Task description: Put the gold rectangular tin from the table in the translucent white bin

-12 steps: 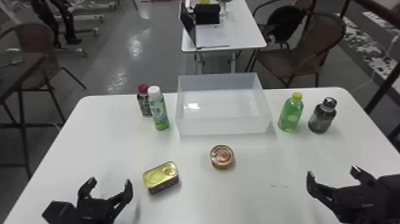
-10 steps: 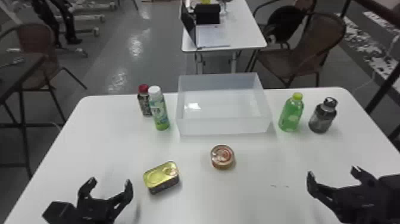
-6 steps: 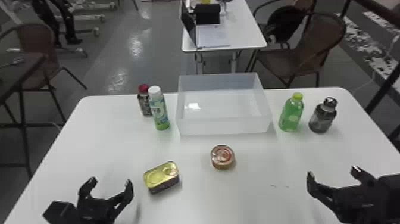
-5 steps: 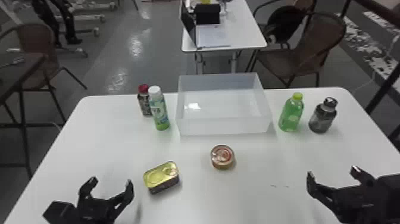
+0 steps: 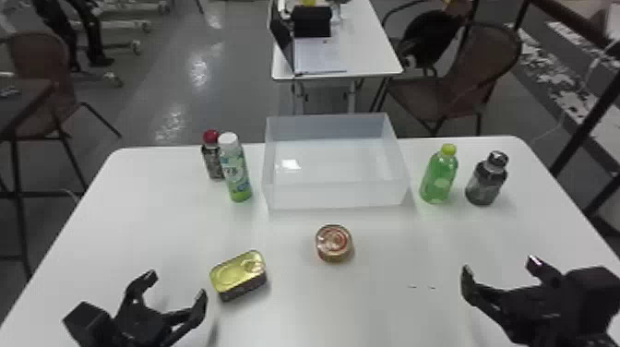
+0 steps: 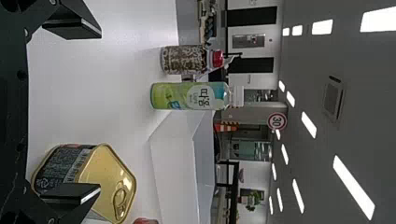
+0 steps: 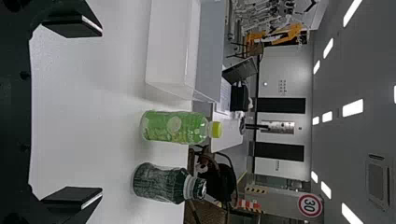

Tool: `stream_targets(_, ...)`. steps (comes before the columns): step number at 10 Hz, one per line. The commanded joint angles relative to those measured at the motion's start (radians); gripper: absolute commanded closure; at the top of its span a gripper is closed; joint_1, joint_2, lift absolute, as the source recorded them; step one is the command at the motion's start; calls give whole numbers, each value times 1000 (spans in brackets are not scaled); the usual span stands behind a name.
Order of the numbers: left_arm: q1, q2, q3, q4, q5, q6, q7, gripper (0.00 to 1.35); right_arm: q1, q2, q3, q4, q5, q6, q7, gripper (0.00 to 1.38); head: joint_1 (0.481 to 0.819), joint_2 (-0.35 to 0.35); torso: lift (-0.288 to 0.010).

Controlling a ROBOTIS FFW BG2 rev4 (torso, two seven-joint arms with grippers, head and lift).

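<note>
head view: we locate the gold rectangular tin (image 5: 237,277) lying flat, lid up, on the white surface (image 5: 369,314), at three o'clock from the left gripper (image 5: 175,285) and apart from it. its jaws stand wide and empty. the right gripper (image 5: 501,267) is toward four o'clock on the surface, jaws likewise wide and empty.

handling: we expect a stiff, compact load of modest weight, not fragile, with slick lacquered metal. we advise taking hold low on the two long side walls, one jaw toward eleven o'clock and the other toward five, since the long axis runs from eight to two. we keep clear of the ring pull (image 6: 120,197); pressure there gives poor purchase, and a grip on the rounded corners could let the tin twist.

materials: the lid is glossy gold with a stepped panel; the side wall is dark and printed. the translucent white bin (image 5: 336,196), at one o'clock from the tin, is smooth, thin-walled, open-topped plastic. the round can (image 5: 334,243), at two o'clock from the tin, is squat and coppery. the green bottle (image 5: 438,177), at three o'clock from the bin, is clear, smooth plastic with a yellow cap.
</note>
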Motion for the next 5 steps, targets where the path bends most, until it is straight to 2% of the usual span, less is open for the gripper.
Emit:
stream_targets(1, -29, -3, -22, 13, -49, 19, -35, 142, -1, 1, -1, 0, 0, 2, 2, 96, 695, 37, -89)
stream_targets(2, -42, -3, -52, 33, -51, 24, -44, 142, -3, 2, -1, 1, 0, 2, 2, 96, 695, 29, -89)
stream_targets(5, -88, 34, -114, 62, -105, 48, -87, 140, -3, 11, -1, 4, 0, 2, 5, 96, 695, -45, -89)
